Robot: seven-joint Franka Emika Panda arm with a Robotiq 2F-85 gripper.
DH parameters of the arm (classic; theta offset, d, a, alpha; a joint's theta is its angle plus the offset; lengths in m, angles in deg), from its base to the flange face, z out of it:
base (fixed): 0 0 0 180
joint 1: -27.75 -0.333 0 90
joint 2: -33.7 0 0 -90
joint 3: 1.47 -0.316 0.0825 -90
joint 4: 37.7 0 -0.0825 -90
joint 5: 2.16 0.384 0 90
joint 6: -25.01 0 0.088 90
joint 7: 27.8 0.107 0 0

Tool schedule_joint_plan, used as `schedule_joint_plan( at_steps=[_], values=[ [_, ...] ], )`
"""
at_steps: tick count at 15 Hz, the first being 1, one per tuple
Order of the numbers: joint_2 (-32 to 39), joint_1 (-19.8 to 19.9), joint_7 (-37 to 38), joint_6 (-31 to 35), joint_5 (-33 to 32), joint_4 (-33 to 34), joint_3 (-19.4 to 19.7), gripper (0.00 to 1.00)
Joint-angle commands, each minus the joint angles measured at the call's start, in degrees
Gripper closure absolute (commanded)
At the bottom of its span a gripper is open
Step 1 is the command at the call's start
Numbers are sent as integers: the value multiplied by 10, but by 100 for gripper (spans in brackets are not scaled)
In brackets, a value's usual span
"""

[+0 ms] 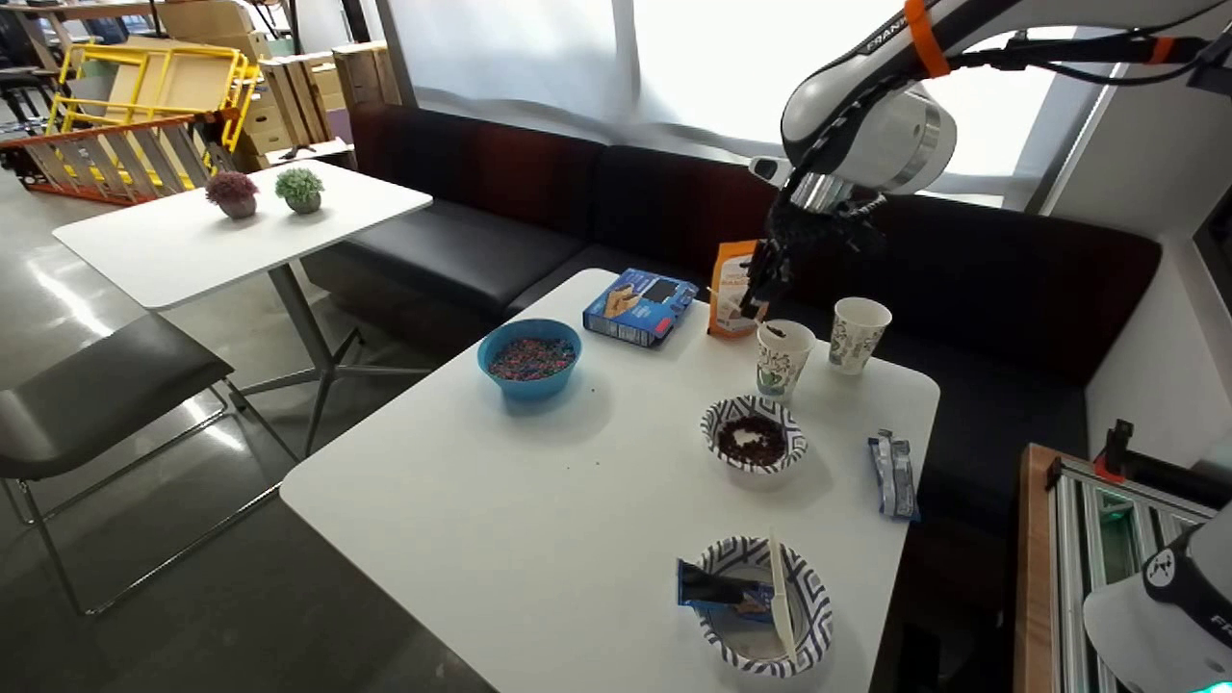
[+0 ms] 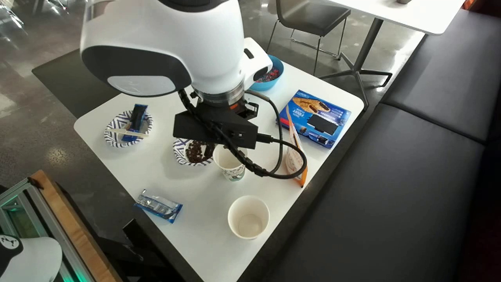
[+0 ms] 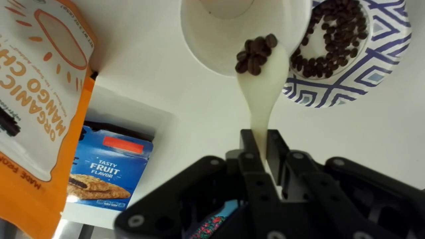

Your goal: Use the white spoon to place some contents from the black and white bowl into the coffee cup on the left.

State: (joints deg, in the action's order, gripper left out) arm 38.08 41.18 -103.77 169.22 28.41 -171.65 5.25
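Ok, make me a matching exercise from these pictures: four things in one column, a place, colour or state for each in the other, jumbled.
Things:
1. white spoon
2. blue bowl
3. mango pouch
4. black and white bowl in the wrist view

Matches:
A. orange and white
B. dark beans inside
C. clasped in the gripper, tip over a cup
D. multicoloured bits inside

Pairs: 1-C; 2-D; 3-A; 4-B

spoon (image 3: 261, 103) of smooth plastic
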Motion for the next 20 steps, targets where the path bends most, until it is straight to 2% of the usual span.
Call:
schedule_joint_plan(
  at_steps=[1, 8, 12, 15, 20],
  values=[
    [-3, 12, -104, -41, 64, 1, 7, 96],
    [-4, 29, -218, -133, 105, 11, 39, 96],
    [-4, 39, -269, -188, 156, 22, 54, 96],
    [-1, 43, -289, -209, 193, 29, 64, 96],
    [-5, 44, -327, -187, 269, 23, 73, 96]
  ],
)
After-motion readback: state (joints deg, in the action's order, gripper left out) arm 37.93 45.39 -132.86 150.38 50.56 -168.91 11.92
